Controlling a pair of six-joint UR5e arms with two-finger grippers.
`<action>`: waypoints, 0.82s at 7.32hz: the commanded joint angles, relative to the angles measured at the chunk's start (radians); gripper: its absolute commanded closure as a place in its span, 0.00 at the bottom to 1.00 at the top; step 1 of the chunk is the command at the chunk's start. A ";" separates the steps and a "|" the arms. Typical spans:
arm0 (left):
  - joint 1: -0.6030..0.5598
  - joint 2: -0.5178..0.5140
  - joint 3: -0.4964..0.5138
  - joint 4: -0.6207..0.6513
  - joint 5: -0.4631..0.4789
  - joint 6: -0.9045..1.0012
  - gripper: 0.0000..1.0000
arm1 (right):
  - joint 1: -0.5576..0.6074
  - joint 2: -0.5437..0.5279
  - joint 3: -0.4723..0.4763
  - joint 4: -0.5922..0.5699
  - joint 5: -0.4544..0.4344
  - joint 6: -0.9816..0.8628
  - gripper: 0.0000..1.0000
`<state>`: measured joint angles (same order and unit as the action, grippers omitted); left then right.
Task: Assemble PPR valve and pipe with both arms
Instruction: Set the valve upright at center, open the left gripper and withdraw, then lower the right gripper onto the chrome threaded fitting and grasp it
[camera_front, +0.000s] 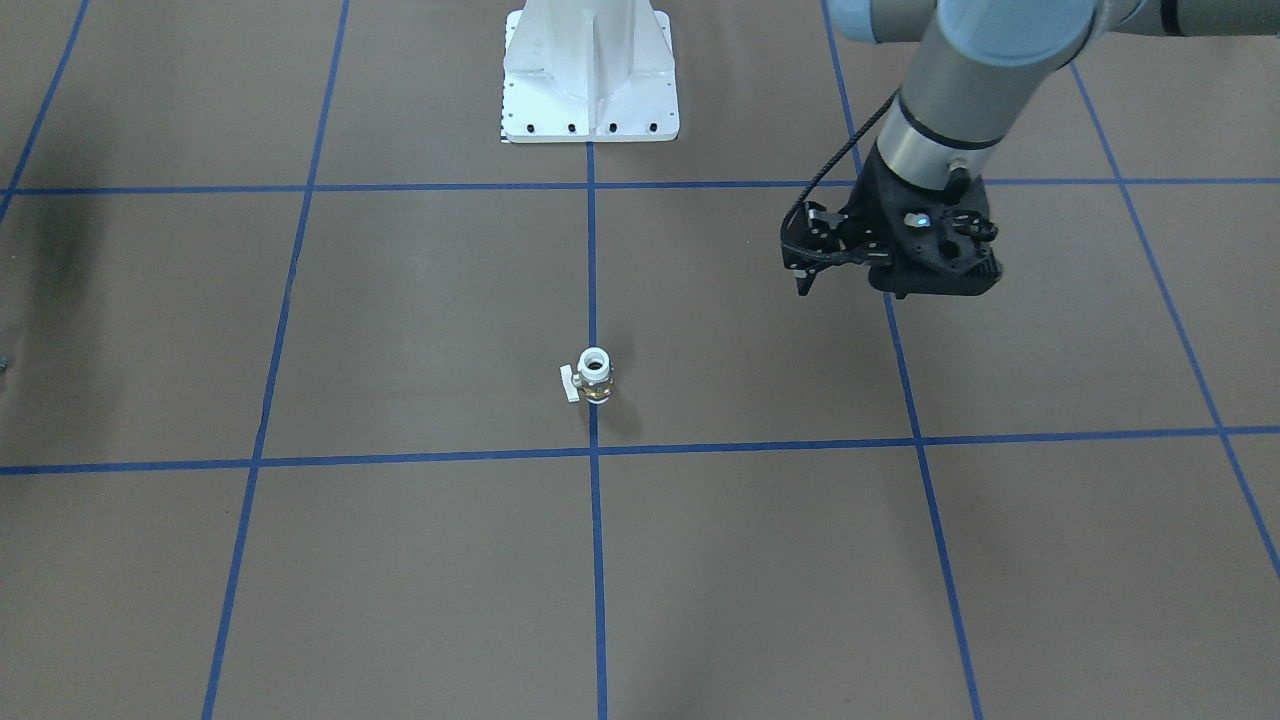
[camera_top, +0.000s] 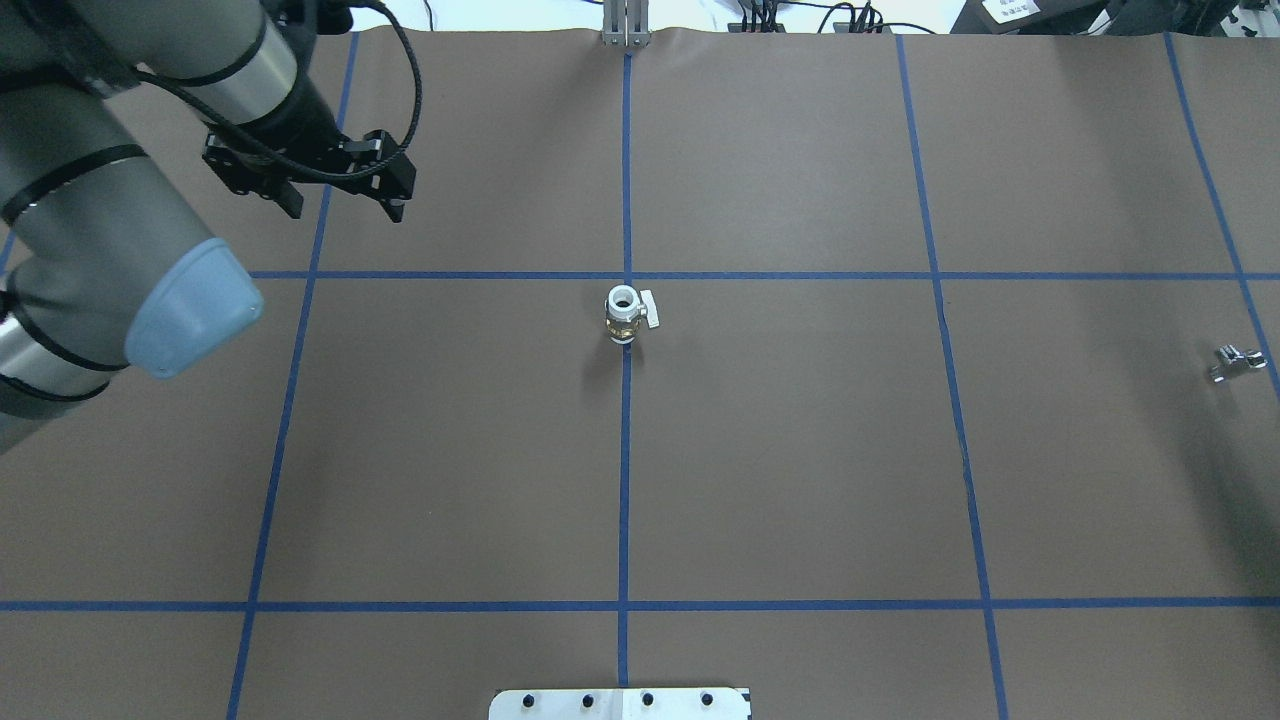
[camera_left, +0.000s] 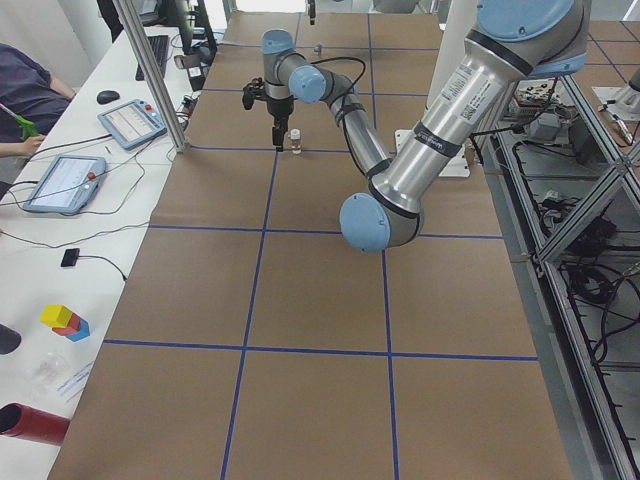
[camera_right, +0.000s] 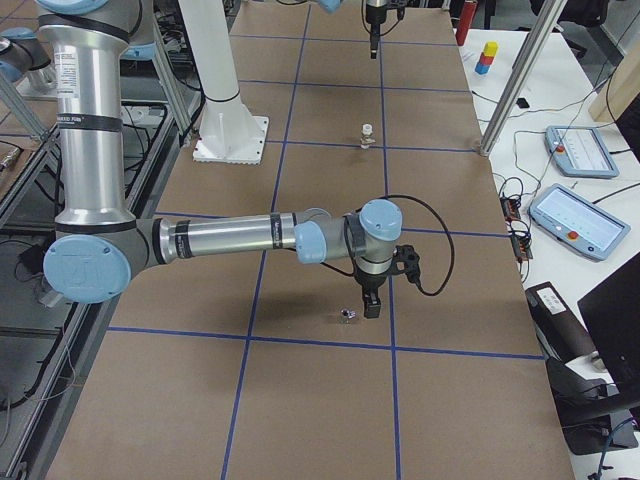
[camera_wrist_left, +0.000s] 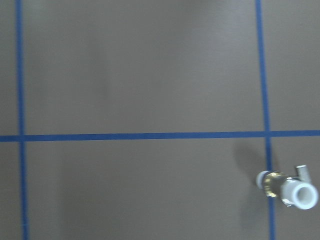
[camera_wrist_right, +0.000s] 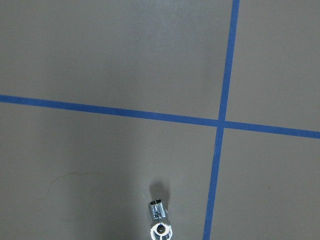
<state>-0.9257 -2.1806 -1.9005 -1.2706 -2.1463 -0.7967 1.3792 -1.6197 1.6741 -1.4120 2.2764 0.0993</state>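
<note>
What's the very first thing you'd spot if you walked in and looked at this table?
The huge silver-grey left arm fills the overhead view's left corner, its black claw open above the brown table. Next comes the tiny white-and-brass valve, standing all alone on the blue centre line. The little shiny pipe lies far off by the view's right edge.

Blue-gridded brown mat (camera_top: 800, 450); red cylinder (camera_left: 30, 425)
</note>
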 joint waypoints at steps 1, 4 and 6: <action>-0.035 0.054 -0.031 0.003 -0.026 0.071 0.00 | -0.063 -0.045 -0.030 0.136 -0.002 0.000 0.00; -0.035 0.056 -0.031 0.003 -0.024 0.071 0.00 | -0.137 -0.043 -0.073 0.139 -0.009 0.000 0.01; -0.033 0.056 -0.031 0.003 -0.026 0.071 0.00 | -0.158 -0.028 -0.111 0.143 -0.011 -0.012 0.01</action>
<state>-0.9595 -2.1248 -1.9315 -1.2671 -2.1709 -0.7257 1.2379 -1.6596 1.5895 -1.2732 2.2658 0.0951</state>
